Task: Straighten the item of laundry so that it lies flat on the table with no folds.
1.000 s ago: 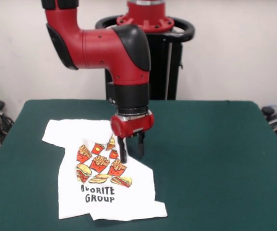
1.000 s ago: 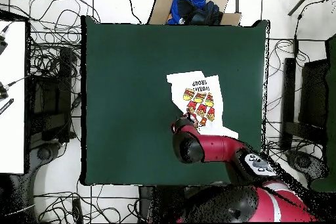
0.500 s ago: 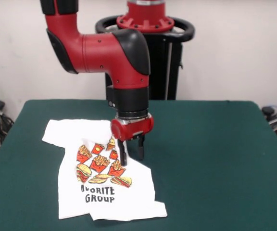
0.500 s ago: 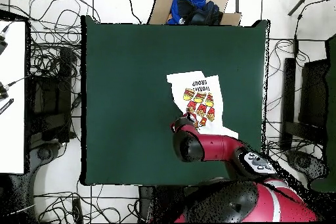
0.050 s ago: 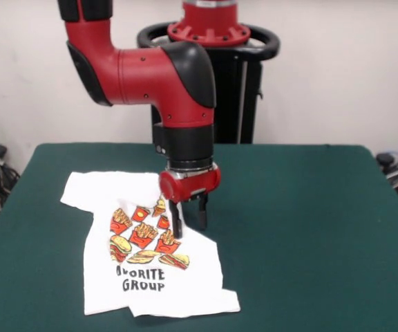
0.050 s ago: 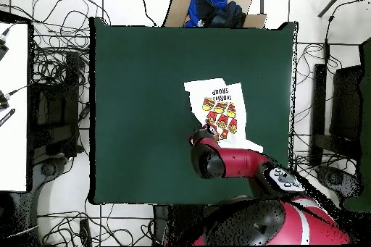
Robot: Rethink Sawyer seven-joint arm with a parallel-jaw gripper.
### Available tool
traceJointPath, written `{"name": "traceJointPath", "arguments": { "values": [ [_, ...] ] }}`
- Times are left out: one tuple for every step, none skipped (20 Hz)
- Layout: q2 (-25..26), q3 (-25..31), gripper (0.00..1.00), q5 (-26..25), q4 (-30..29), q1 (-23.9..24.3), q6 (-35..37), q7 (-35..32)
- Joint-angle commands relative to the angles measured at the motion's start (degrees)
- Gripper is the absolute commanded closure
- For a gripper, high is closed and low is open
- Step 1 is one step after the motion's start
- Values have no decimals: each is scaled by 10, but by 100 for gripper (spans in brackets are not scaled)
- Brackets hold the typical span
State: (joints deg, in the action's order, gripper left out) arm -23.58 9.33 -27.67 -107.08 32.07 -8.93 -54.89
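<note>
The dark green table [image 5: 309,228] fills the lower half of the frame, the white T-shirt [image 5: 150,277] lower left, its right side folded under. My gripper [image 5: 189,220] is down, parted and empty, at that fold; I should pinch only the top layer, then draw rightward.

White food-print shirt [image 5: 150,263]; green table [image 5: 309,228]

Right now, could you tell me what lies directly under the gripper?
The gripper, fingers apart, is down at the right edge of the white T-shirt, beside its food print. The green table lies beneath. The fingertips are down at the cloth.
</note>
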Motion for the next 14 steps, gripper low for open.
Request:
{"name": "traceJointPath", "arguments": {
  "values": [
    [53, 25, 0, 1, 81, 11, 94, -63],
    [53, 25, 0, 2, 82, 11, 101, -60],
    [55, 32, 100, 0, 82, 17, 109, -56],
    [54, 33, 100, 0, 82, 17, 114, -54],
    [53, 33, 100, 1, 82, 17, 119, -53],
    [53, 34, 100, 2, 83, 17, 124, -51],
    [52, 32, 100, 2, 84, 15, 128, -50],
    [51, 31, 100, 2, 84, 13, 129, -52],
    [50, 27, 100, 2, 85, 9, 130, -54],
    [50, 25, 100, 1, 86, 7, 128, -55],
    [49, 23, 100, 0, 87, 6, 126, -57],
    [50, 22, 100, -1, 88, 5, 125, -57],
    [51, 21, 100, -3, 89, 4, 124, -57],
    [51, 21, 100, -4, 89, 4, 124, -57]
  ]
}}
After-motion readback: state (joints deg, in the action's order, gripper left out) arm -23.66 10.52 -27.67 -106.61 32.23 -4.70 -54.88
